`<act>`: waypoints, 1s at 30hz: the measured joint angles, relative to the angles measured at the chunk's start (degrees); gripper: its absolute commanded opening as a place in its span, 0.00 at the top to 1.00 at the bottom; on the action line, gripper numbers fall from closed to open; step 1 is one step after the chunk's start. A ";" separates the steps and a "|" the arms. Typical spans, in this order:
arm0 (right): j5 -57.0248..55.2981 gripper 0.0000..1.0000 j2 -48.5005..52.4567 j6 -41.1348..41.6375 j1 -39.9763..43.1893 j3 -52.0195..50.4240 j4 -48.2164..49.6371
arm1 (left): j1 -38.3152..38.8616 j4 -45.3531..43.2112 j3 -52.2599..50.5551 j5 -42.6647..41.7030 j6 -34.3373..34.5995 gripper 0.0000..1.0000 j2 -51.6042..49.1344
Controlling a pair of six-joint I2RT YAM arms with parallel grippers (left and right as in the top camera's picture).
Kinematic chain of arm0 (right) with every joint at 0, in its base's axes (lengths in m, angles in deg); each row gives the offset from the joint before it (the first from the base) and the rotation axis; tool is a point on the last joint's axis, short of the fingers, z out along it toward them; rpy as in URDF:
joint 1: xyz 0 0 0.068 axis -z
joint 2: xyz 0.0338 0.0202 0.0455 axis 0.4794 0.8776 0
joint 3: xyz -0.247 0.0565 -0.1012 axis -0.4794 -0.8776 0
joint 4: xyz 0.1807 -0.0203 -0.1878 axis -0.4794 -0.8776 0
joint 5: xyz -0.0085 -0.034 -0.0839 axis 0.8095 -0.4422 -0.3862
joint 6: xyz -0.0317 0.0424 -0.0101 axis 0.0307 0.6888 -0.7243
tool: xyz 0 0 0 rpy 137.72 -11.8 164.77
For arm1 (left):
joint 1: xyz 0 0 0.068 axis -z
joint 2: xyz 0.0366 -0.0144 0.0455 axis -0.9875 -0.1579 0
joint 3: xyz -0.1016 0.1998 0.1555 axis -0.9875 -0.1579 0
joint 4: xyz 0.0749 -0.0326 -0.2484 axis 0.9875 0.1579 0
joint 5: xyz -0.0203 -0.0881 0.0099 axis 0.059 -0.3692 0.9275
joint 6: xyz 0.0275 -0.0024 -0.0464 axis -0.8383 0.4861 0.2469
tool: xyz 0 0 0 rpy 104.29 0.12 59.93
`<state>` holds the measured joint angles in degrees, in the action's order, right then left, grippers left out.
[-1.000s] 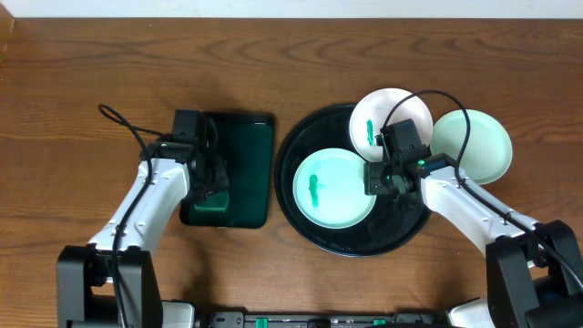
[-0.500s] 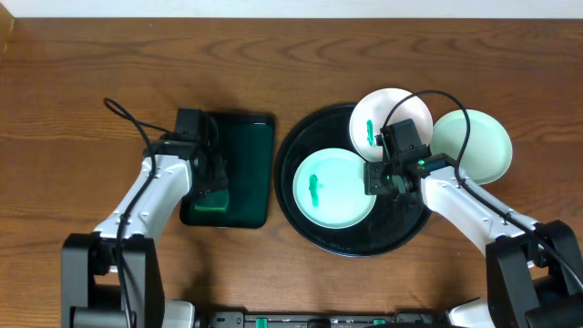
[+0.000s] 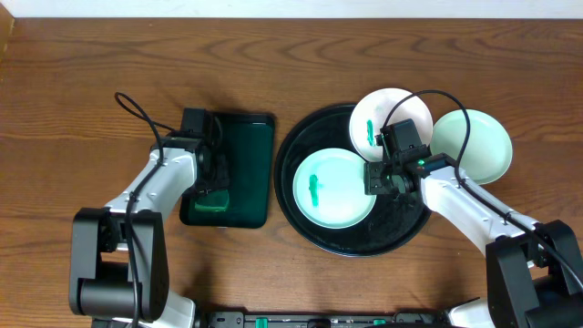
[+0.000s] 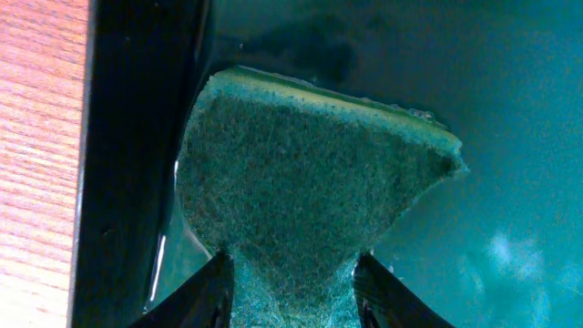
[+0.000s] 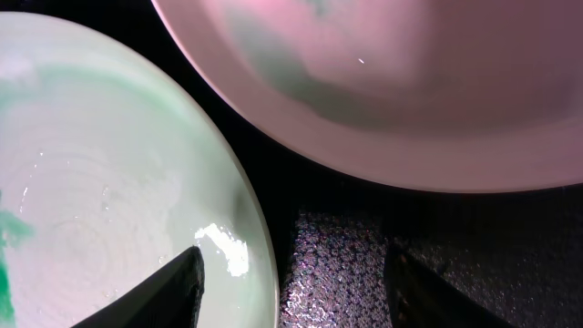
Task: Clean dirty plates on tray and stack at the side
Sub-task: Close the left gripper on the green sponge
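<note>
Plates [image 3: 333, 189] are laid flat overhead: two on the tray [image 3: 351, 239], smears run 12 to 6, one beside it at 2 o'clock. At the left wrist, a sponge [image 4: 310, 182] is pinched by the left hand [image 4: 293, 273]. At the right wrist, the right hand [image 5: 291, 269] is held wide astride a plate rim.

The left arm [image 3: 153, 193] and right arm [image 3: 460, 206] are built alike, with smooth, rounded white links joined by black joints, each ending in a bulky black base. A thin black left cable [image 3: 135, 111] makes a loose loop by the left wrist. A right cable [image 3: 435, 95] of the same kind sweeps in a wide arc by the right wrist. The left gripper [image 3: 211, 185] and right gripper [image 3: 387, 179] are boxy and black, each topped by a square black camera block. A small green light [image 3: 421, 165] glows on the right wrist. Up close, the left fingers [image 4: 208, 293] are glossy black with slanted edges, and the right fingers [image 5: 164, 292] are dull, dark wedges.
</note>
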<state>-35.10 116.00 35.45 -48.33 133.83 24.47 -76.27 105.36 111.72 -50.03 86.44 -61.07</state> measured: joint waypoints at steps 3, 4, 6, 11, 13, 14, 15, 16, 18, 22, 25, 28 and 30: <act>0.00 0.39 -0.02 0.00 0.00 0.00 0.00 | 0.00 -0.04 0.00 0.00 -0.15 0.63 -0.24; 0.00 0.40 -0.02 0.00 0.00 0.00 0.00 | 0.00 -0.04 0.00 0.00 -0.17 0.63 -0.24; 0.00 0.39 0.00 0.00 0.00 0.00 0.00 | 0.00 -0.04 0.00 0.00 -0.17 0.64 -0.24; 0.00 0.39 -0.02 0.00 0.00 0.00 0.00 | 0.02 -0.48 -0.17 -0.02 -0.17 0.70 -0.24; 0.00 0.39 0.00 0.00 0.00 0.00 0.00 | 0.00 -1.22 -0.66 -0.04 -0.02 0.85 -0.24; 0.00 0.39 0.00 0.00 0.00 0.00 0.00 | 0.02 -1.53 -0.85 -0.07 -0.17 0.91 -0.24; 0.00 0.39 -0.02 0.00 0.00 0.00 0.00 | 0.02 -1.73 -0.96 -0.15 -0.07 0.93 -0.24; 0.00 0.39 -0.02 0.00 0.00 0.00 0.00 | 0.02 -1.84 -0.96 -0.26 -0.17 0.92 -0.24; 0.00 0.39 -0.02 0.00 0.00 0.00 0.00 | 0.00 -1.90 -0.98 -0.76 -0.31 0.93 -0.24; 0.00 0.40 -0.02 0.00 0.00 0.00 0.00 | -0.15 -1.86 -0.98 -3.10 -0.35 0.93 0.63; 0.00 0.41 0.00 -0.02 0.00 0.00 0.00 | -0.13 -1.70 -1.01 -5.57 -0.35 0.93 3.10; 0.00 0.43 0.00 0.00 0.00 0.00 -0.02 | -0.04 -1.70 -1.05 -7.21 -0.35 0.93 8.61; 0.02 0.44 -0.02 -0.02 0.00 0.00 0.00 | -0.04 -1.73 -1.05 -7.80 -0.35 0.93 13.55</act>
<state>-35.08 115.98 35.43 -48.33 133.83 24.47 -76.32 103.63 110.67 -57.83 86.09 -47.52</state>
